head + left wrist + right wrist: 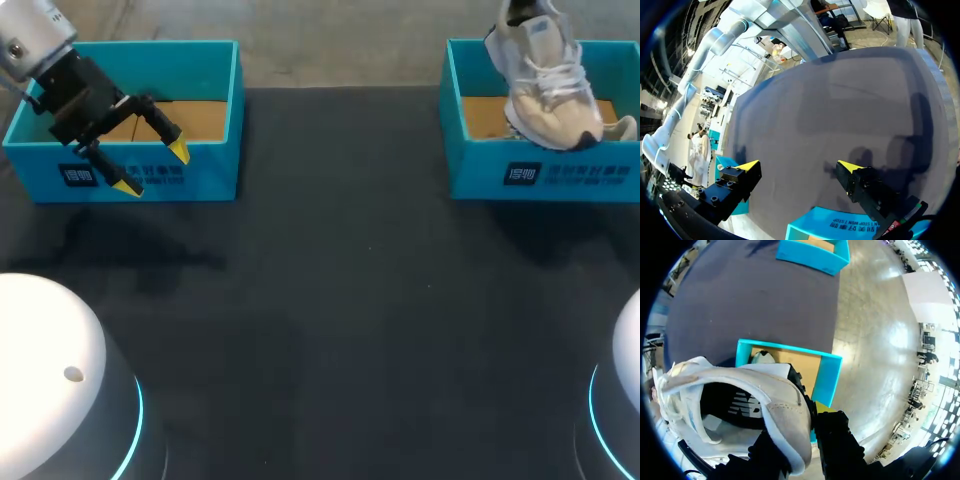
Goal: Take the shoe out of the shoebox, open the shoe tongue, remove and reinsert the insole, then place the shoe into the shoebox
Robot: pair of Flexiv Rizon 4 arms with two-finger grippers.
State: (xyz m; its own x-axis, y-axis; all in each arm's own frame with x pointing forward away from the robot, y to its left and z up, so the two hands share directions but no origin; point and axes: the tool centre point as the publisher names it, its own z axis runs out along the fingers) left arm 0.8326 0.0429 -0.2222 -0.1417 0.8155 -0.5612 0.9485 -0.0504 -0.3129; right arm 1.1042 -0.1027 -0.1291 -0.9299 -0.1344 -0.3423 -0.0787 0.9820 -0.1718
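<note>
Shoe (548, 88) half out of its box, task judged barely begun

The shoe hangs heel-up over the right shoebox (480, 165), toe pointing down between its walls. The right gripper (807, 415) is clamped on the heel collar, one finger inside the shoe and one outside. A dark insole seems to lie in place inside and the laces look snug, so this is probably the lift-out. That would leave the tongue, the insole and the return to the box, though the pictures alone cannot rule out the final placing. The right shoebox also holds a pale rounded thing (625, 128) by its front wall, too hidden to name. The left shoebox (205, 175) shows brown cardboard floor. The left gripper (153, 168) hangs over its front wall, fingers spread apart and holding nothing. Both boxes stand well apart on the dark table (330, 300).
</note>
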